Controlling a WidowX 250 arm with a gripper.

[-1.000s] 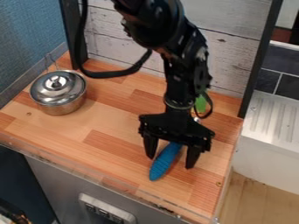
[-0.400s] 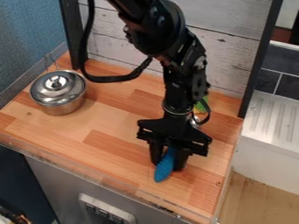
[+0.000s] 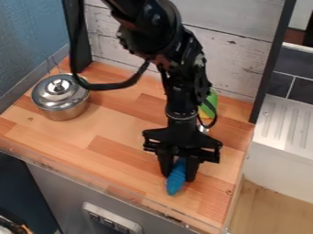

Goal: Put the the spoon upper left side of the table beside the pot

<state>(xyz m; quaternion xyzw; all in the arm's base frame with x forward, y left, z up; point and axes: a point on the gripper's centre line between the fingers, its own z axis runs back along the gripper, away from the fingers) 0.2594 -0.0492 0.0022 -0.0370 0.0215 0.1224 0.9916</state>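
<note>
Pincer (image 3: 178, 177) of the robot is now narrow, with its two fingers pressed around the blue handle of what I take to be the spoon (image 3: 175, 183). One second ago these fingers stood wide, one at each side of the handle, and nothing was gripped. So the closing is the important change, and for the task it means that the grasp is made, or very nearly made. The handle has also changed its place a little: its rounded end has come somewhat nearer to the front edge of the worktop (image 3: 122, 125), and it points more straight to the front than before. I judge that the pincer has turned or pulled it while closing.

The spoon is in the front right part of the worktop. Whether it is already lifted, I cannot tell. A small shiny piece (image 3: 203, 128) behind the pincer is a fitting on the robot's own wrist, at the cable. Just behind this piece is a green and yellow thing (image 3: 211, 101).

The pot (image 3: 60, 109), with its metal lid (image 3: 58, 87) on, is standing at the back left, well apart from the spoon. Its place is the same as before. The next move, in my opinion, is to raise the spoon and carry it left and backward, then lower it beside the pot without pushing the pot.
</note>
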